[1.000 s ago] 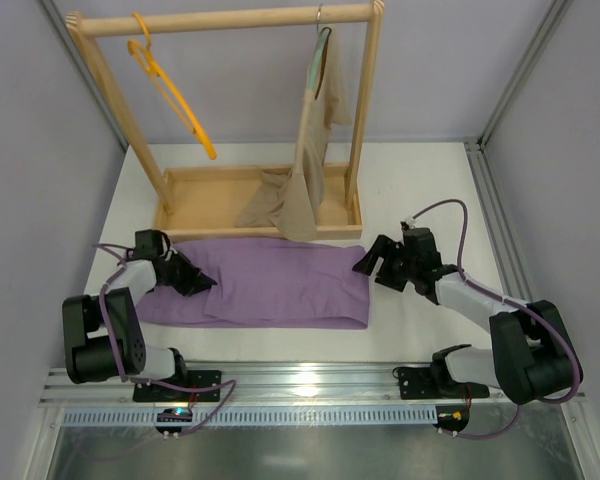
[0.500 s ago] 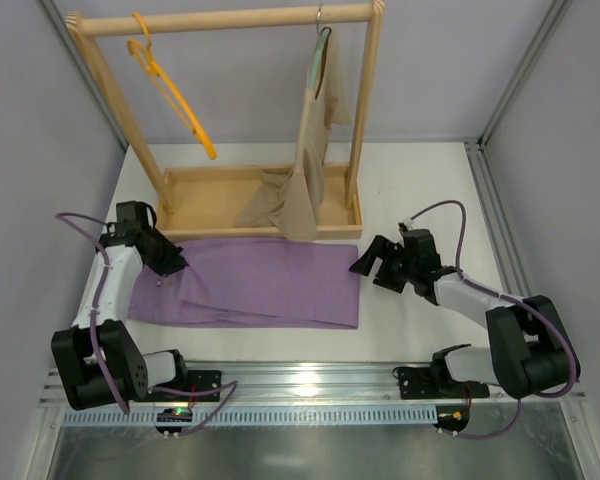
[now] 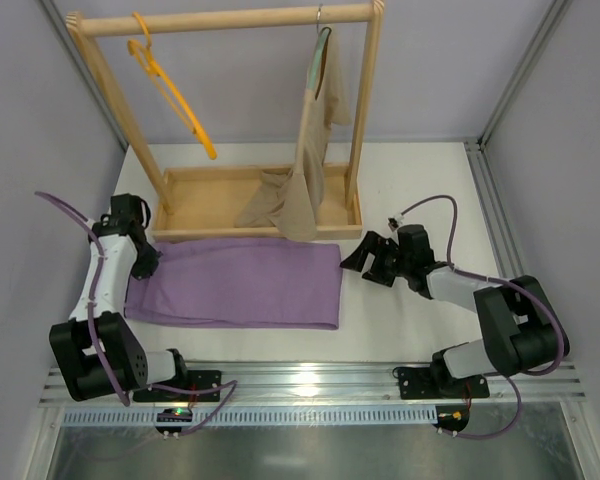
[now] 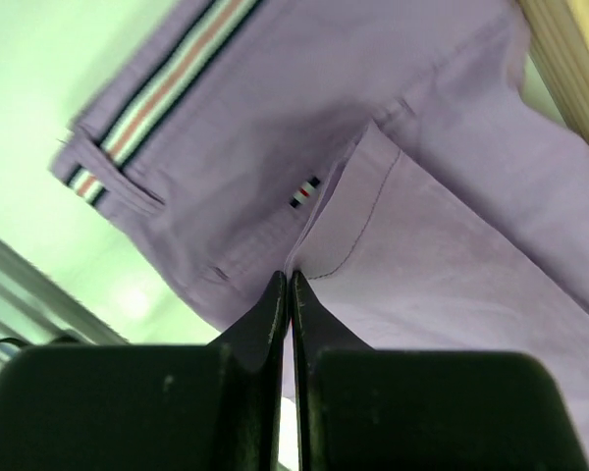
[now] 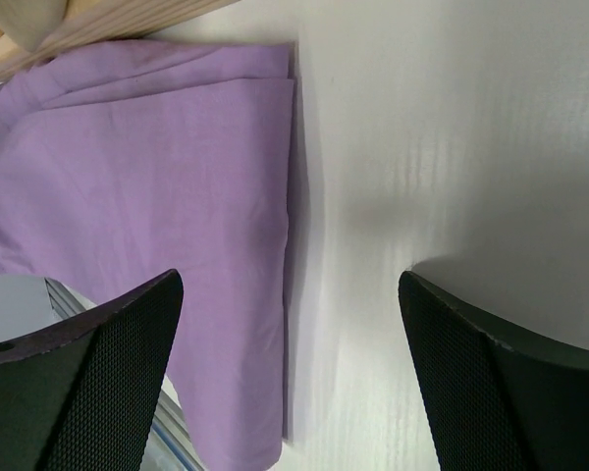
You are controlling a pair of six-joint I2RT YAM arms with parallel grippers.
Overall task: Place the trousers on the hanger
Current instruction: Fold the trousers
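Note:
The lilac trousers lie flat on the white table in front of the wooden rack, waistband to the left. In the left wrist view the striped waistband shows, and my left gripper is shut on a fold edge of the trousers. From above, that left gripper sits at the trousers' left end. My right gripper stands open just off the trousers' right end, low over the table and touching nothing; its view shows the leg ends under its left finger. The orange-yellow hanger hangs on the rack's rail at the left.
The wooden rack stands behind the trousers, its tray base right at their far edge. A beige garment on a grey-green hanger hangs at the right and droops into the tray. Grey walls enclose the table; a metal rail runs along the near edge.
My left gripper has swung left and back towards the rack's left post, and the trousers have slid left with it. The right gripper has followed a little left and opened wider.

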